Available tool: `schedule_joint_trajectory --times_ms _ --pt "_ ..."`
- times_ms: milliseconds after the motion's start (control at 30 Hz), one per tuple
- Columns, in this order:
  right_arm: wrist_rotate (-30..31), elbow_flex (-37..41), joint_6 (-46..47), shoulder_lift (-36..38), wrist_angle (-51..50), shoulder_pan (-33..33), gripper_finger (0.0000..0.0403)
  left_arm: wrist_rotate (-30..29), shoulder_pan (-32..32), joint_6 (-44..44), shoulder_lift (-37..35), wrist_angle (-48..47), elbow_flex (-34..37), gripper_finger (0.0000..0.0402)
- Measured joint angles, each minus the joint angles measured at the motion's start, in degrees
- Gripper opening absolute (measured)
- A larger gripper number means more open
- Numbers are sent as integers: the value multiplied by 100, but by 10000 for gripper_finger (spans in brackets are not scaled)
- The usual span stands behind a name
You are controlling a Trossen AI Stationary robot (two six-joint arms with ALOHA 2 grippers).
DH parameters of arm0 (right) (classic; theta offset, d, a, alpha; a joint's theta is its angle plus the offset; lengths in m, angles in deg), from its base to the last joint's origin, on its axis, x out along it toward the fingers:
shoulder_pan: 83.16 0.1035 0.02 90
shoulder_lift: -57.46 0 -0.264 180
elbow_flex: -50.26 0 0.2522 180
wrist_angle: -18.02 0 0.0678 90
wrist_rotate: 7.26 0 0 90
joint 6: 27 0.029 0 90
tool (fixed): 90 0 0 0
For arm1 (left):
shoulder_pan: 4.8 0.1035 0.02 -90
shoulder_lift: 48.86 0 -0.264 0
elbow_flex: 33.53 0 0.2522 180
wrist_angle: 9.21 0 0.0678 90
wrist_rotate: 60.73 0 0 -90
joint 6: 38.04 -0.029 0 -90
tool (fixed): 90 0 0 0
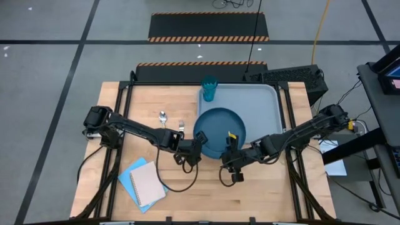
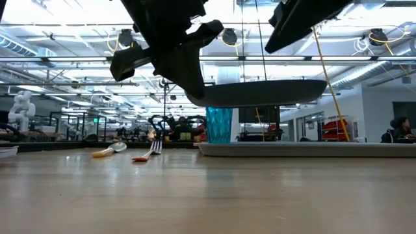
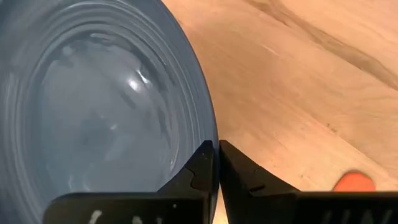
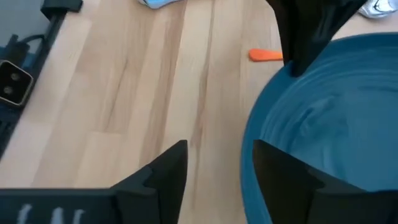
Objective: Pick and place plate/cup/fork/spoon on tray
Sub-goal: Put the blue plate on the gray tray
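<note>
From above, the left pincer (image 1: 197,141) grips the near-left edge of the plate (image 1: 219,131), which sits partly over the tray (image 1: 265,100) and partly past its near-left corner. The right pincer (image 1: 230,152) hovers at the plate's near edge, just beside the left one. The cup (image 1: 209,89) stands in the tray's far-left corner, beyond both pincers; the spoon (image 1: 163,116) and fork (image 1: 180,125) lie on the worktop (image 1: 125,100) just beyond the left arm.

At table height, the plate (image 2: 266,92) hangs level, clear above the tray (image 2: 305,149), held from one side only (a long overhang for a single edge grip).

The left wrist view shows the fingers (image 3: 202,171) pressed tight on the plate's rim (image 3: 208,124).

The right wrist view shows the right pincer (image 4: 214,165) spread wide, one finger (image 4: 165,168) over bare wood, the other (image 4: 280,171) at the plate's edge (image 4: 261,124), not closed on it.

The risk I see: the plate pivoting or slipping out of that narrow rim pinch and dropping onto the tray's rim or worktop. The right pincer could also nudge the plate, and a careless swing could knock the cup.
</note>
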Motion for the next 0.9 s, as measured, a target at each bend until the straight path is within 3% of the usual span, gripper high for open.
schedule_joint_trajectory --times_ms 233,467,667,900 --pt "90 375 -260 0 242 -28 211 144 113 81 4 -9 0 13" --pt "105 654 -494 1 313 -235 193 312 152 73 4 39 0 8" --pt "76 849 -799 0 359 -412 150 333 156 46 4 46 0 12" --pt "57 884 -1130 0 306 -470 61 327 182 93 4 39 1 14"
